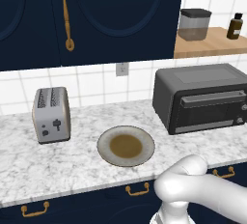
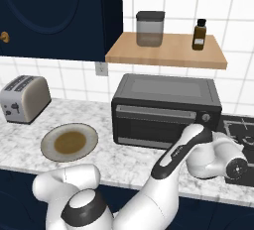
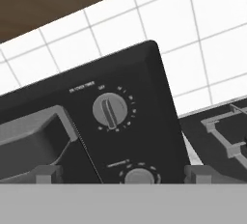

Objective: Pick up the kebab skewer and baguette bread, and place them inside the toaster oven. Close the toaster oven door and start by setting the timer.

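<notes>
Toaster oven [image 2: 166, 110] stands on the marble counter [image 1: 29, 167] at about 3 o'clock from the plate [image 2: 69, 142], its door [image 2: 158, 125] shut and upright; the dark window hides whatever lies inside. The box is judged heavy and rigid, so it should stay put under a light twist. The plate carries only a brown centre; neither skewer nor loaf lies on it.

Door handle [image 3: 29, 131], a grey bar across the top of the door, is stiff and wide, though with the door closed it needs no hold now.

Gripper [image 3: 123, 175], in the hand view, has its jaws spread fully apart, one tip [image 3: 46, 172] at 7 o'clock and the other at 5 o'clock of the frame, holding nothing and touching nothing.

Timer knob [image 3: 110, 110] sits on the control panel at 3 o'clock from the handle, with a second knob [image 3: 138, 175] at its 5 o'clock, between the tips. The timer knob is small, hard and likely smooth; its raised central ridge is the judged place to pinch, across the ridge, for a firm turn without slipping.
</notes>
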